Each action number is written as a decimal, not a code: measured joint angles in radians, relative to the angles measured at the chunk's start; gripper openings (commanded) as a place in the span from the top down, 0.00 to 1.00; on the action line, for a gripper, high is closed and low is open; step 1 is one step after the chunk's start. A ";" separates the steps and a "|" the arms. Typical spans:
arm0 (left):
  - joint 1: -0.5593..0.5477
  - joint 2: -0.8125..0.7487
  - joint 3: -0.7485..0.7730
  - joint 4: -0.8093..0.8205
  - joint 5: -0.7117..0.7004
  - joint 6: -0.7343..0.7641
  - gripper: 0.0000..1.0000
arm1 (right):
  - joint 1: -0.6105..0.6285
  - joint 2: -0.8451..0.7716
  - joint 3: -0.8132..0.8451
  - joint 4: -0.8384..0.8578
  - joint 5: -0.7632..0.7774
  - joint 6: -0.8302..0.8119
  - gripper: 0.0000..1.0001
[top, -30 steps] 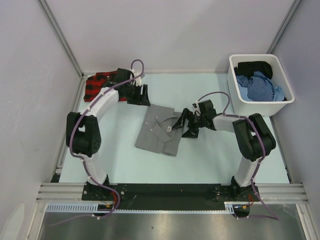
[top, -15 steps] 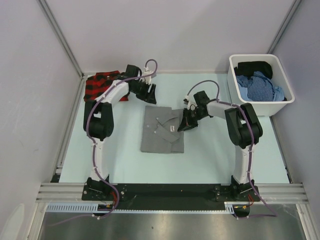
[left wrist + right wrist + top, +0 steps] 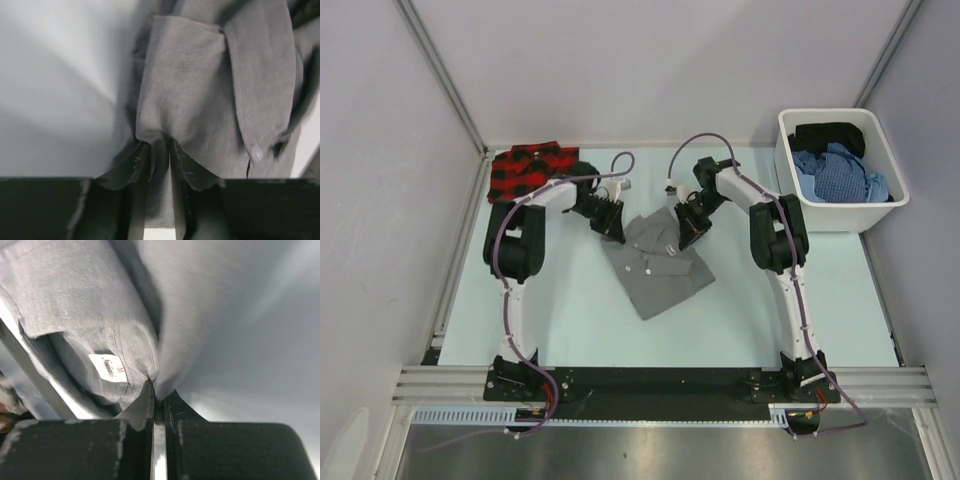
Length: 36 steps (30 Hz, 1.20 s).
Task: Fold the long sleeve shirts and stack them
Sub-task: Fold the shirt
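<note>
A folded grey long sleeve shirt (image 3: 658, 262) lies at the table's middle, turned at an angle. My left gripper (image 3: 612, 226) is shut on its upper left corner; the left wrist view has a fold of grey cloth (image 3: 195, 120) pinched between the fingers (image 3: 137, 165). At the collar on the upper right, my right gripper (image 3: 685, 230) is shut on the shirt. The right wrist view has the white neck label (image 3: 107, 367) just left of the pinched cloth. The red-and-black plaid shirt (image 3: 525, 168) lies folded at the far left corner.
A white bin (image 3: 838, 168) holding blue and black clothes stands at the far right. Grey walls close in the table (image 3: 570, 320) on three sides. Both arms reach over the far half of the table.
Both grippers have moved to the grey shirt's top edge and closed on it. The shirt has shifted slightly to the right and rotated, so it lies askew.
</note>
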 measured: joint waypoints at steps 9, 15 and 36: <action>-0.032 -0.370 -0.623 0.112 0.101 -0.173 0.54 | 0.074 0.142 0.294 -0.272 0.061 -0.520 1.00; -0.030 -0.613 -0.790 0.143 0.098 -0.272 0.31 | 0.146 0.131 0.320 -0.325 0.155 -0.790 0.99; 0.155 -0.576 -0.789 0.256 0.116 -0.397 0.52 | 0.160 -0.079 0.240 -0.085 0.166 -0.631 0.41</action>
